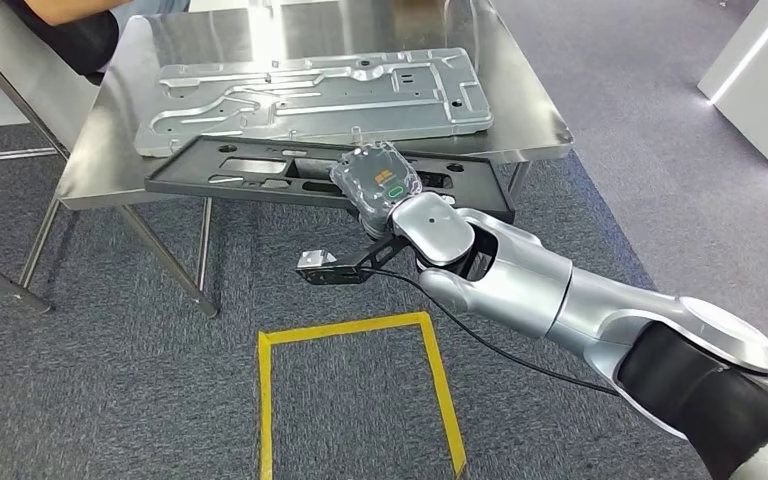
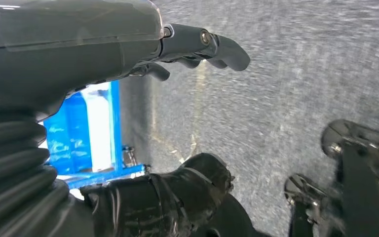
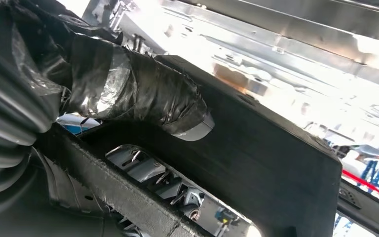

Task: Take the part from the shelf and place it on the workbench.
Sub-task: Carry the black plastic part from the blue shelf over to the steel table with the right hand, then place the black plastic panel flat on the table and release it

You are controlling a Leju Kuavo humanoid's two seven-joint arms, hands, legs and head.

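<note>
Right robot hand [image 1: 375,183]: clamped on black part [image 1: 260,168], thumb [image 3: 143,94] pressed on its top face. Part: held in the air at bench [image 1: 535,120] front edge, just in front of silver plate [image 1: 310,95]. Left robot hand [image 2: 197,47]: hanging over carpet [image 2: 286,74], fingers loosely spread, holding nothing.

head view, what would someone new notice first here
The silver right arm reaches in from the lower right, its right hand gripping the long black part at the near edge of the steel workbench. Behind it on the bench lies a big stamped silver panel. On the grey carpet below, a yellow tape outline marks a square.
</note>
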